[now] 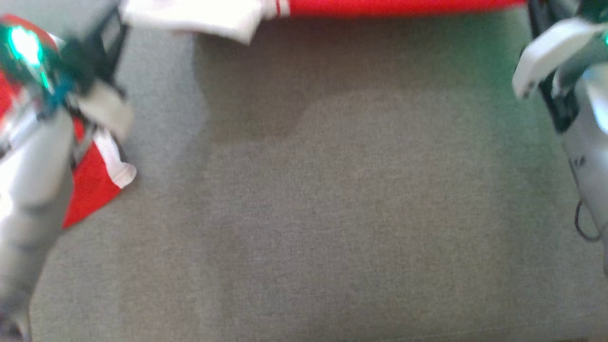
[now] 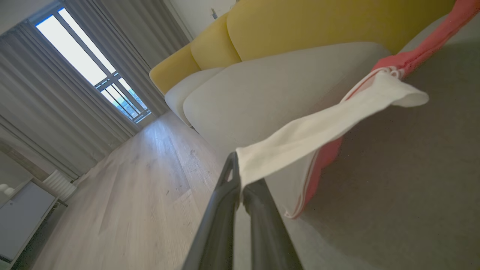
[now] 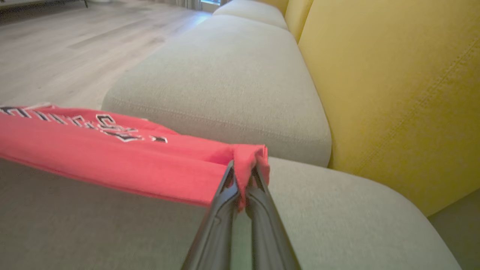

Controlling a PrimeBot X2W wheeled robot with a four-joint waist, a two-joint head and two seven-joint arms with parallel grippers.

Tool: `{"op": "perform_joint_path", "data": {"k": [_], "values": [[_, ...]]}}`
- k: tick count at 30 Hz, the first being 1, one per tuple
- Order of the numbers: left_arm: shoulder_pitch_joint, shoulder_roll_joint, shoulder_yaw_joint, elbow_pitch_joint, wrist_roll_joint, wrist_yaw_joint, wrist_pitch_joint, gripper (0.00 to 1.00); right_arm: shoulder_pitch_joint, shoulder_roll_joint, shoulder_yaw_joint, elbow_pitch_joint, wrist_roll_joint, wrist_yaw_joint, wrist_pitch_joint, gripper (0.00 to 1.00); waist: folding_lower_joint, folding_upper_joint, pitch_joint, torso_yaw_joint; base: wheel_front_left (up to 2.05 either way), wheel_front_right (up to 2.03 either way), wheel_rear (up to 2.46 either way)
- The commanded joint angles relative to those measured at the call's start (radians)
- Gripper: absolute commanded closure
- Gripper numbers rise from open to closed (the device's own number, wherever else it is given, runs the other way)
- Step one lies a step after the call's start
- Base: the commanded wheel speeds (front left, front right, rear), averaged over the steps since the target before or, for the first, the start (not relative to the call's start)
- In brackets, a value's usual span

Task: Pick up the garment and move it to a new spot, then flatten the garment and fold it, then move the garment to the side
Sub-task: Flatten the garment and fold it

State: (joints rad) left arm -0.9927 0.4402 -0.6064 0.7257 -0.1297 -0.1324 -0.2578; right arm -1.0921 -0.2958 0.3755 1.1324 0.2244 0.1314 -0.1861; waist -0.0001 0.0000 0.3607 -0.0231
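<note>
Left pincer [image 2: 242,176] clamped shut on the edge of the white sleeve [image 2: 318,127]. Right pincer [image 3: 243,168] clamped shut on a bunched corner of the red shirt [image 3: 112,157]. The shirt is stretched in a band between them, held up over the grey seat cushion [image 1: 332,213], with black-and-white lettering on the red part.

Head view is blurred. The band runs along the 12 o'clock edge, and a separate red-and-white garment lies at 9 o'clock under the left forearm [image 1: 33,180]. Right forearm [image 1: 589,156] is at 3 o'clock.

The cushion is plain woven grey, with soft shadow toward 11 o'clock. The sofa has yellow back cushions [image 3: 393,93] and a second seat cushion [image 3: 225,75] alongside.

Room beyond: pale wood floor [image 2: 142,195], tall window [image 2: 82,63], grey curtains [image 2: 37,112], low white cabinet [image 2: 22,217].
</note>
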Motion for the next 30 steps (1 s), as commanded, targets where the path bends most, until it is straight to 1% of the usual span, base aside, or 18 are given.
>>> {"op": "perform_joint_path", "data": {"k": [1,5,9,14,17,20,26,29,30], "values": [[-0.001,0.066,0.020,-0.039,-0.023,0.002,-0.004,1.00,0.021,-0.015,0.039,-0.030,0.032,-0.001,0.017,1.00,0.0001,0.0000,-0.060,0.009,0.00,0.00,0.00],[0.130,0.109,-0.045,-0.082,-0.095,0.002,-0.004,1.00,0.120,-0.065,0.192,-0.102,0.148,-0.001,0.094,1.00,0.0001,0.0000,-0.122,0.019,0.00,0.00,0.00],[0.238,0.154,-0.112,-0.150,-0.157,0.002,0.013,1.00,0.211,-0.163,0.337,-0.214,0.270,-0.001,0.162,1.00,0.0001,0.0000,-0.173,0.030,0.00,0.00,0.00],[0.348,0.207,-0.166,-0.259,-0.215,0.002,0.049,1.00,0.303,-0.282,0.484,-0.352,0.424,-0.001,0.254,1.00,0.0001,0.0000,-0.220,0.041,0.00,0.00,0.00],[0.403,0.232,-0.174,-0.324,-0.240,0.002,0.077,1.00,0.338,-0.346,0.535,-0.412,0.499,-0.001,0.291,1.00,0.0001,0.0000,-0.243,0.044,0.00,0.00,0.00],[0.455,0.257,-0.186,-0.389,-0.261,0.002,0.112,1.00,0.373,-0.392,0.577,-0.458,0.558,-0.001,0.322,1.00,0.0001,0.0000,-0.270,0.047,0.00,0.00,0.00],[0.557,0.314,-0.221,-0.530,-0.302,0.004,0.180,1.00,0.433,-0.450,0.641,-0.544,0.666,-0.001,0.375,1.00,0.0001,0.0000,-0.334,0.046,0.00,0.00,0.00],[0.611,0.340,-0.224,-0.598,-0.339,0.014,0.217,1.00,0.464,-0.475,0.671,-0.589,0.712,-0.001,0.415,1.00,0.0001,0.0000,-0.364,0.040,0.00,0.00,0.00],[0.647,0.362,-0.228,-0.645,-0.360,0.021,0.244,1.00,0.483,-0.496,0.687,-0.616,0.739,-0.001,0.443,1.00,0.0001,0.0000,-0.378,0.035,0.00,0.00,0.00]]}}
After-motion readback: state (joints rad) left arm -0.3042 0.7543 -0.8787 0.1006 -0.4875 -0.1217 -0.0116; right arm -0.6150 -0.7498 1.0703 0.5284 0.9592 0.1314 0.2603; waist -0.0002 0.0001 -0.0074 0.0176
